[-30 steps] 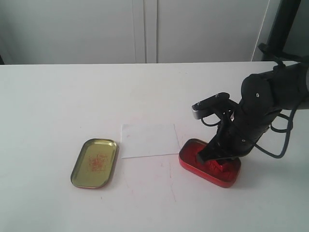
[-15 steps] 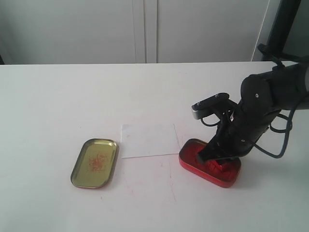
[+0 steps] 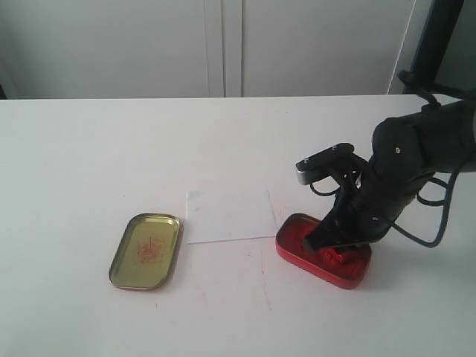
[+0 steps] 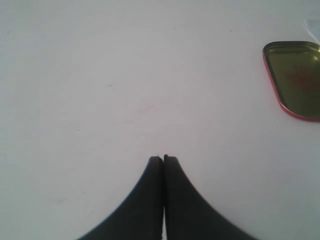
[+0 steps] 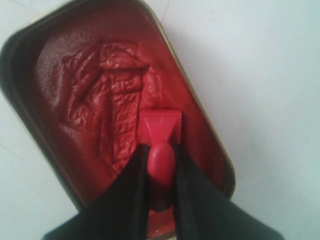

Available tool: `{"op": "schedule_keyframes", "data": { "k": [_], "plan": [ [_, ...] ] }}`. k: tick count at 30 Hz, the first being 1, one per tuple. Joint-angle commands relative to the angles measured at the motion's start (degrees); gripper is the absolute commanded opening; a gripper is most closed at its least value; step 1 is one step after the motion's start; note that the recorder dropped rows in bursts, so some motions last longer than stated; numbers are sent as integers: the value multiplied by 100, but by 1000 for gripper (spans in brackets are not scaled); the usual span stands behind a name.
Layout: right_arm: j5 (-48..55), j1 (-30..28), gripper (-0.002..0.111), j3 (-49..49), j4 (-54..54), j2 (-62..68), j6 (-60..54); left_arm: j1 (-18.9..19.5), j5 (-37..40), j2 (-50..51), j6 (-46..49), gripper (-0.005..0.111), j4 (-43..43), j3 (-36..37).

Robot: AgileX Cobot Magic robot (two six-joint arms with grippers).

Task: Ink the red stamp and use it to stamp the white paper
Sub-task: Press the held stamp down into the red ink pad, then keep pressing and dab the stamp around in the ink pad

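- Stamp pinched by its knob between the two fingers of the right hand; fingers narrow, closed tight on the knob from either side.
- Square base pointing down and away from the hand, set on the red paste, nearer to one long wall of the tin.
- Paste rough and ridged across the middle of the tin, smoother toward the walls.
- Seen from the exterior camera, right hand lowered into the tin, dark arm bent over it from the right; stamp itself mostly hidden there.
- Tin lying on the white worktop, right of centre, long side slanted.
- Paper flat on the worktop just beside the tin's left end, near corner almost at the rim; touching or not, cannot tell.
- Gold lid open side up, left of the paper and apart from it, faint red marks inside.
- Left hand above bare worktop, fingers pressed together with nothing between them, well apart from the lid.
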Motion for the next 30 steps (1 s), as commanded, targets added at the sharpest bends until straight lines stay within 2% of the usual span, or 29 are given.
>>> {"op": "schedule_keyframes", "data": {
  "k": [1, 30],
  "plan": [
    [262, -52, 0, 158, -34, -37, 22, 4, 93, -20, -10, 0, 1, 56],
    [227, -52, 0, 158, 32, -782, 21, 4, 93, -20, -10, 0, 1, 56]
  ]
}}
